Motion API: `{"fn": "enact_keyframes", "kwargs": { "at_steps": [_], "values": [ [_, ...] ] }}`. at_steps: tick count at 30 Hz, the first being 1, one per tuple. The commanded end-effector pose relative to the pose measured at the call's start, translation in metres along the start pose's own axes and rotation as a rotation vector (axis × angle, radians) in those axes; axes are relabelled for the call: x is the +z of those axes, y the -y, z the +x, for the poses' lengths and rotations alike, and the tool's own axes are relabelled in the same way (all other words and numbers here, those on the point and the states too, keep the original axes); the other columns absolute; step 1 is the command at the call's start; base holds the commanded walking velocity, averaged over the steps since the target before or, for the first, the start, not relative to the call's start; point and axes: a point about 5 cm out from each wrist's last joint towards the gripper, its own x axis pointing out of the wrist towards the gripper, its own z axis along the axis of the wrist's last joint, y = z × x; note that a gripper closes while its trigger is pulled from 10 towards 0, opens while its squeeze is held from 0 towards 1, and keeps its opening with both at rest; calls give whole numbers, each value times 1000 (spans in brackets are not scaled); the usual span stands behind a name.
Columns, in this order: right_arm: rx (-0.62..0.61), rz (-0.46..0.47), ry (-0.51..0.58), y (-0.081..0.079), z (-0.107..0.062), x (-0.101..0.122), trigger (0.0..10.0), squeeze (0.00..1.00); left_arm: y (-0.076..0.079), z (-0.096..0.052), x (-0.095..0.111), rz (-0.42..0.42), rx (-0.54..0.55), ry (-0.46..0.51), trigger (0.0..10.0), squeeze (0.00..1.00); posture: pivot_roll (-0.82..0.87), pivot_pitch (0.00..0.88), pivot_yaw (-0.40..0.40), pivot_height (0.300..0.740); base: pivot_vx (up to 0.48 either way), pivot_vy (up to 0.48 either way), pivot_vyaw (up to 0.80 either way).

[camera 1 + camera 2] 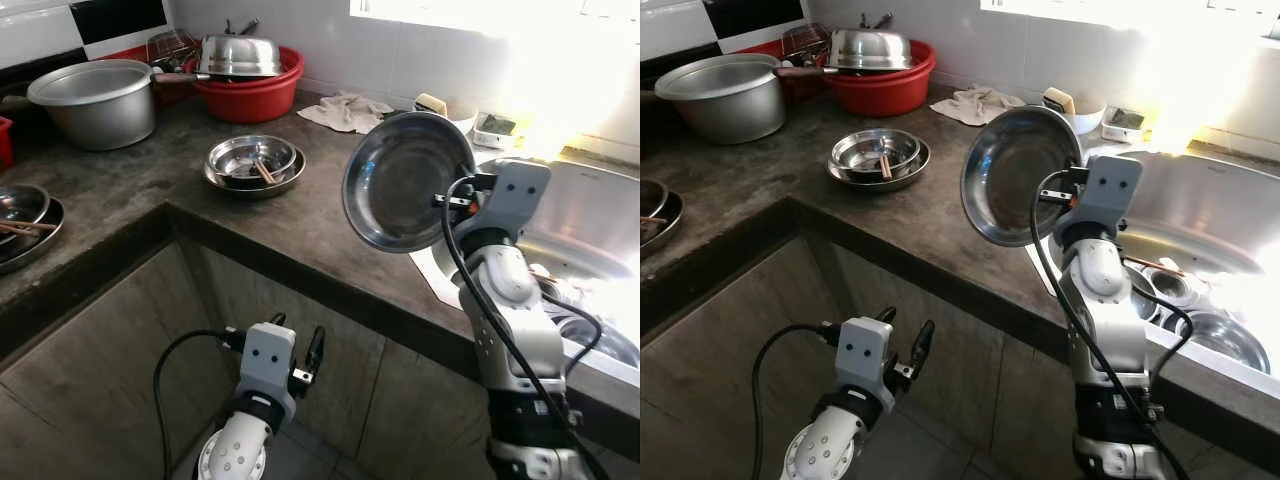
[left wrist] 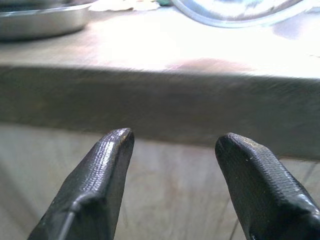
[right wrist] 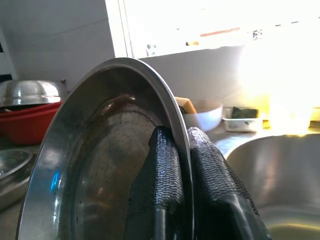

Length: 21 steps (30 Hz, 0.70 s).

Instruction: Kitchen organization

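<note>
My right gripper [image 1: 452, 200] is shut on the rim of a round steel plate [image 1: 400, 180], holding it on edge above the dark counter, just left of the sink [image 1: 600, 215]. In the right wrist view the two black fingers [image 3: 165, 170] pinch the plate's rim [image 3: 95, 165] between them. A stack of steel plates [image 1: 254, 163] with a wooden utensil in it lies on the counter to the left. My left gripper [image 1: 300, 355] hangs open below the counter edge, facing the cabinet front, with nothing between its fingertips [image 2: 112, 155].
A large steel pot [image 1: 95, 100], a red basin [image 1: 250, 90] with a steel lid, a cloth [image 1: 345, 110] and a white bowl [image 1: 455, 120] line the back. More plates [image 1: 25, 220] lie far left. Several steel dishes [image 1: 1200, 330] sit in the sink.
</note>
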Motion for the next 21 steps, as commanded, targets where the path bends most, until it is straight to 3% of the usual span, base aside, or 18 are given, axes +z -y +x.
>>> {"fn": "enact_keyframes", "kwargs": {
  "at_steps": [1,13,19,20,21],
  "values": [
    [18,-21,53,-3,-3,11,0,0,2,0,1,6,-16,15,10000,0,10,54,-9,740,247,-330,-788],
    [57,-69,45,-12,2,13,0,0,3,2,-6,9,-35,-20,10000,0,5,57,-6,740,65,-405,-788],
    [72,-104,3,-16,4,7,0,0,0,3,-10,-11,-9,-48,10000,0,8,58,-6,740,0,0,-656],
    [99,-125,-53,-19,7,1,0,0,0,3,-9,-9,-12,-45,10000,0,9,57,-7,740,0,0,0],
    [110,-135,-65,-20,8,-1,5765,0,0,3,-9,-8,-13,-44,10000,0,9,57,-7,740,0,0,0]
  ]
}}
